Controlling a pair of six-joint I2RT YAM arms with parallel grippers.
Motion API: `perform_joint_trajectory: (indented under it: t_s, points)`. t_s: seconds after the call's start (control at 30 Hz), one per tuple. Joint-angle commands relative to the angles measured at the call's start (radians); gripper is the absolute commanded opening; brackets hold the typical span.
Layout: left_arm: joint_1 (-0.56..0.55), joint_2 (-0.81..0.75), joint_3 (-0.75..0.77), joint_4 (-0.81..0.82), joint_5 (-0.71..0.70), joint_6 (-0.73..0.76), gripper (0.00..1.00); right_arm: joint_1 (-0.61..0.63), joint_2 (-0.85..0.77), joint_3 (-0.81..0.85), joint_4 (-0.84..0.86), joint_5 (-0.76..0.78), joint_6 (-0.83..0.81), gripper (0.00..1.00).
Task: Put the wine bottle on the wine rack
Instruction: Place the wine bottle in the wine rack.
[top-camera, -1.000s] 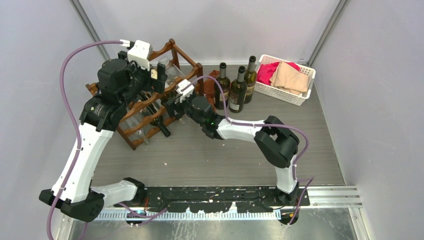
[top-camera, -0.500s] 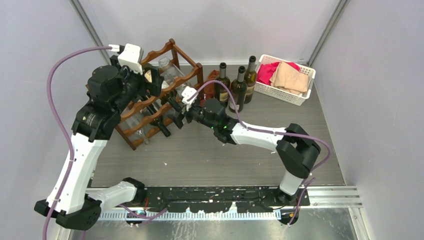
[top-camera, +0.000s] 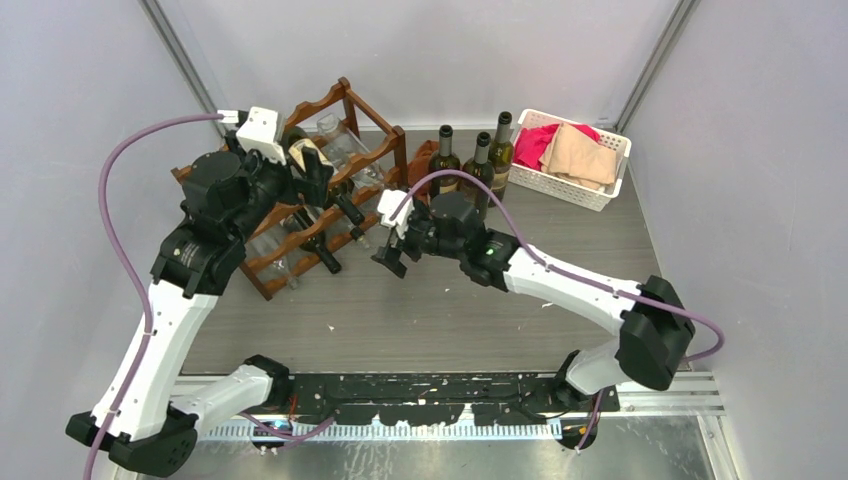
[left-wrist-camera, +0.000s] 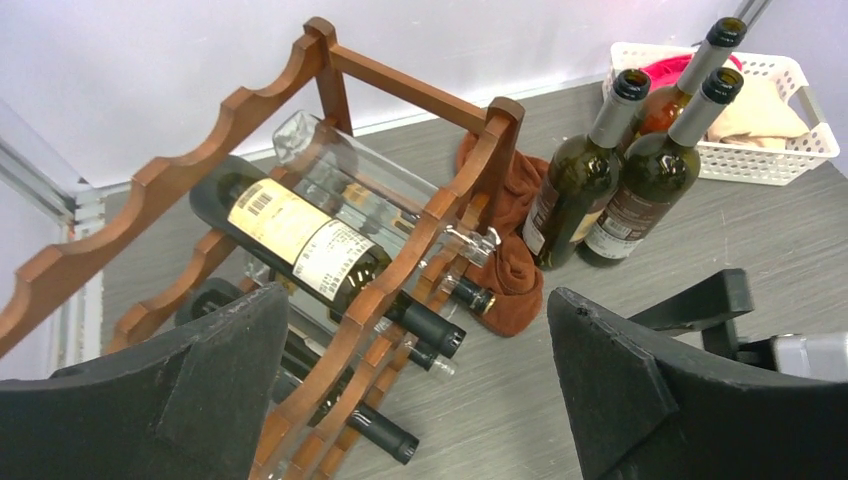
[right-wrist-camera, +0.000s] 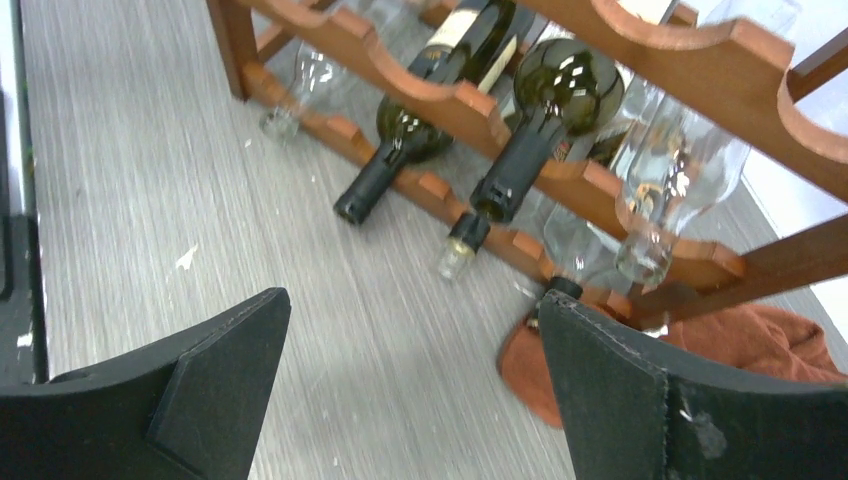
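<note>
A dark, labelled wine bottle (left-wrist-camera: 300, 240) lies on the middle tier of the wooden wine rack (top-camera: 398, 150). Its neck is cradled in a scallop of the front rail, alongside a clear glass bottle (left-wrist-camera: 345, 170). The left gripper (top-camera: 312, 172) hangs just beside the bottle, jaws spread wide and holding nothing. The right gripper (top-camera: 392, 255), likewise released and empty, hovers over the grey table (top-camera: 450, 310) in front of the rack. Lower bottles (right-wrist-camera: 520, 150) fill the tier beneath, perhaps two of them dark. Three upright bottles (top-camera: 470, 180) stand beside a white basket (top-camera: 565, 190) of cloths.
</note>
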Motion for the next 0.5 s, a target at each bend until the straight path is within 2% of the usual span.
perform_joint_trajectory:
  t_s: [0.0,0.2,0.47]
  points:
    - [0.008,-0.027,-0.057,0.124,0.05,-0.071,1.0,-0.052,-0.104,0.052,-0.224,-0.084,-0.08,1.0]
    - [0.008,-0.05,-0.161,0.214,0.116,-0.176,1.0,-0.141,-0.201,0.129,-0.455,-0.185,-0.124,1.0]
    - [0.008,-0.066,-0.262,0.331,0.17,-0.358,1.0,-0.269,-0.349,0.198,-0.684,-0.191,-0.149,1.0]
